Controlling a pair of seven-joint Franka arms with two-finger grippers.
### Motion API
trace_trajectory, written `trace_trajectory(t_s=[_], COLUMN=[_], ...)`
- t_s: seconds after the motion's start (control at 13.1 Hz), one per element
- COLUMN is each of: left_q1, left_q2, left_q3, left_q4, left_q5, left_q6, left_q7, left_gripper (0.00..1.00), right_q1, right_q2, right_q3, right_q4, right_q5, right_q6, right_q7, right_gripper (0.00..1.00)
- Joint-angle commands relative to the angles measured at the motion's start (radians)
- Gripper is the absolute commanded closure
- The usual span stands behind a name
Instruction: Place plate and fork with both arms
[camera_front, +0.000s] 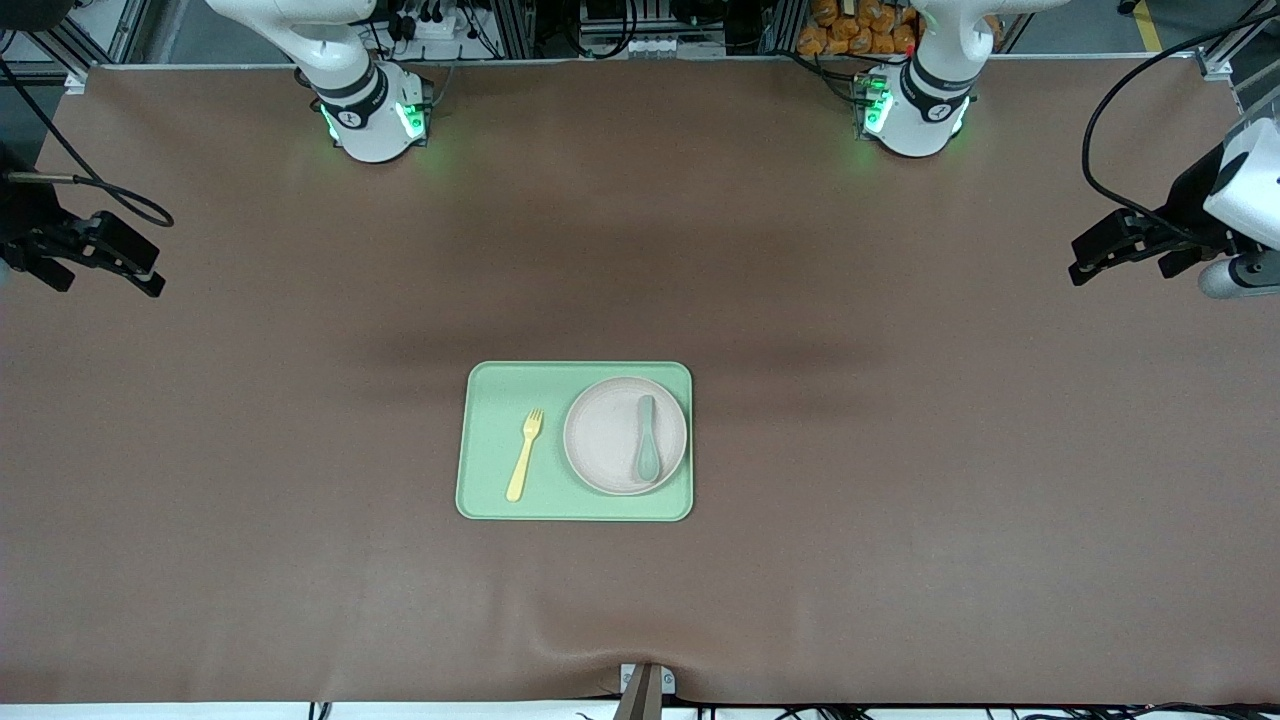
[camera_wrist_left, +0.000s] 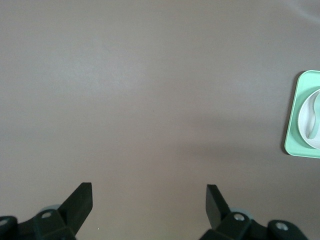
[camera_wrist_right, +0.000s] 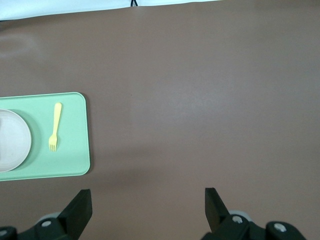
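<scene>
Presently my left tool (camera_front: 1105, 258) and right tool (camera_front: 125, 262) wait wide over bare bench (camera_front: 900, 480) ends, well apart from the tray (camera_front: 490, 480), where plate (camera_front: 605, 440) and fork (camera_front: 525, 455) lie side by side for separate grasps.

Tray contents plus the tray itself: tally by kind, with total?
Tray: 1
Plate: 1, on the tray
Fork: 1, on the tray beside the plate
Spoon: 1, lying in the plate
Total: 4
</scene>
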Motion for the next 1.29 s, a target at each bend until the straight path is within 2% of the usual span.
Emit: trace_trajectory(t_s=[0.0,1.22], left_q1=[0.003,0.013], left_q2=[-0.002,-0.016], left_q3=[-0.007,-0.012], left_q4=[0.001,0.008], left_q5=[0.02,0.023], left_q6=[-0.008,-0.058], left_q7=[0.002,0.016], left_gripper=[0.0,0.0], right_q1=[-0.015,-0.016], right_q2=[0.013,0.025], right_q3=[0.006,0.006], right_q4=[0.029,0.022], right_q5=[0.015,0.015], right_q6=[-0.022,-0.041], right_q7=[-0.012,-0.012], right_gripper=[0.0,0.0])
